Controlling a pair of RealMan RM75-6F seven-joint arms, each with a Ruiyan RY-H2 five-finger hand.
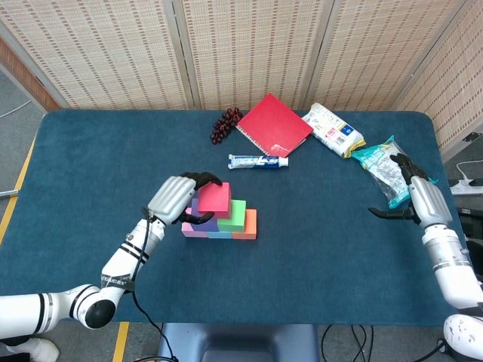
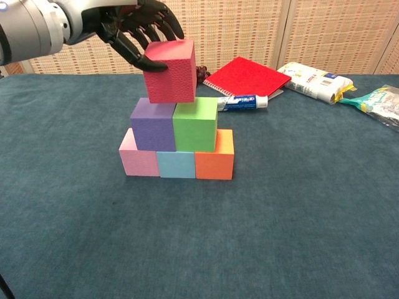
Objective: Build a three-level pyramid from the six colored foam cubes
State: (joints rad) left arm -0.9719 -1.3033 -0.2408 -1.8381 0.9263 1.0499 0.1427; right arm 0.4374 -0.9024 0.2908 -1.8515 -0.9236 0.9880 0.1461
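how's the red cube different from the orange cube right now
The red cube is held above the stack with the left robot hand around it; the orange cube sits untouched in the bottom row on the table. The red cube hovers over the purple and green cubes. Both look like same-sized foam cubes.
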